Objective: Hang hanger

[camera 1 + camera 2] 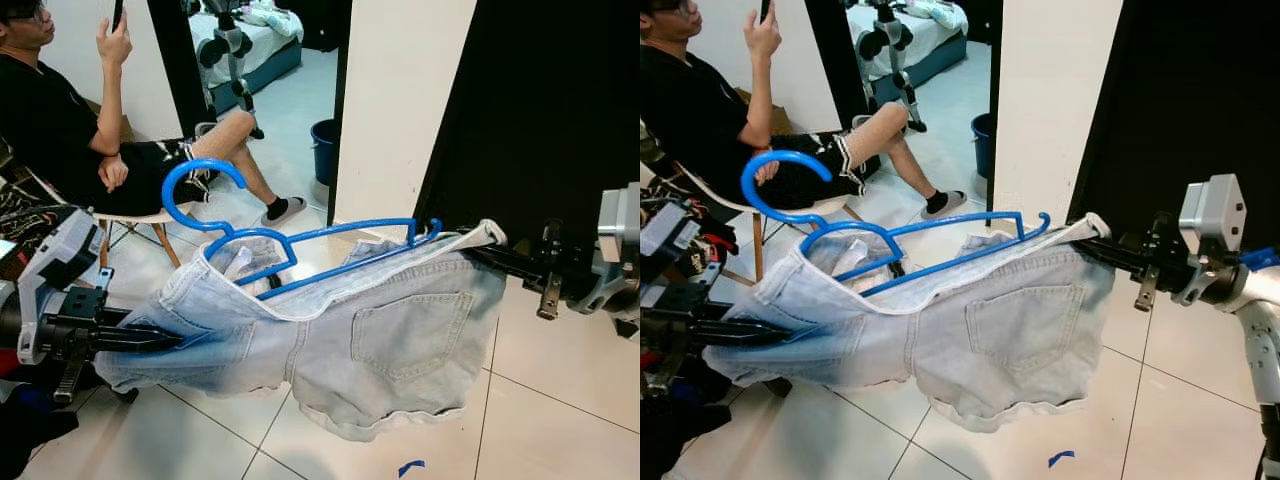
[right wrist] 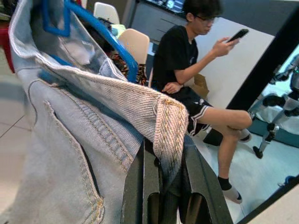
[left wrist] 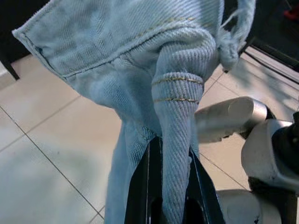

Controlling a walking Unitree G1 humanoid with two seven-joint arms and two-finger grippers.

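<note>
One pair of pale denim shorts (image 1: pixel 380 340) hangs stretched in the air between the two grippers, above the tiled floor (image 1: pixel 560 400). No brand, label or writing can be read on it. One blue hanger (image 1: pixel 300 245) sits with its bar inside the waistband, its hook (image 1: pixel 195 185) curling up and towards the robot's left. One back pocket (image 1: pixel 410 335) faces the camera.

The left gripper (image 1: pixel 165 342) pinches the denim below the waistband; the left wrist view shows a denim fold (image 3: pixel 177 154) clamped between its black fingers (image 3: pixel 140 196). The right gripper (image 1: pixel 1105 250) pinches one end of the waistband, cloth squeezed between its fingers (image 2: pixel 140 186).

One person (image 1: pixel 60 120) sits on a chair (image 1: pixel 140 220) holding up a phone (image 2: pixel 239 35). One dark blue bucket (image 1: pixel 324 150) stands by the doorway, and one scrap of blue tape (image 1: pixel 410 467) lies on the floor.
</note>
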